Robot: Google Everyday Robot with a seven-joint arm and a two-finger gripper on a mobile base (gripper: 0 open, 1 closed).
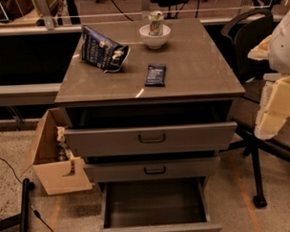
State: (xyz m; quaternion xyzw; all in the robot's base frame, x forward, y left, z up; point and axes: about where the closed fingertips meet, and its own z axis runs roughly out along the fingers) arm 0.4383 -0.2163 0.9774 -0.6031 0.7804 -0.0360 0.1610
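My gripper [274,108] hangs at the right edge of the view, pale yellow below the white arm [284,41]. It is to the right of a grey drawer cabinet [182,78] and touches nothing on it. On the cabinet top lie a blue chip bag [101,52], torn open on its side, and a dark flat snack bar [155,74]. A white bowl [155,40] at the back has a soda can [156,23] standing in it. The top drawer [150,138] is pulled out a little. The bottom drawer [154,206] is pulled far out and looks bare inside.
An open cardboard box [53,159] leans against the cabinet's left side. A black office chair [250,42] stands at the right, behind my arm. A black pole and cables [24,208] lie on the speckled floor at the lower left. A rail runs along the back.
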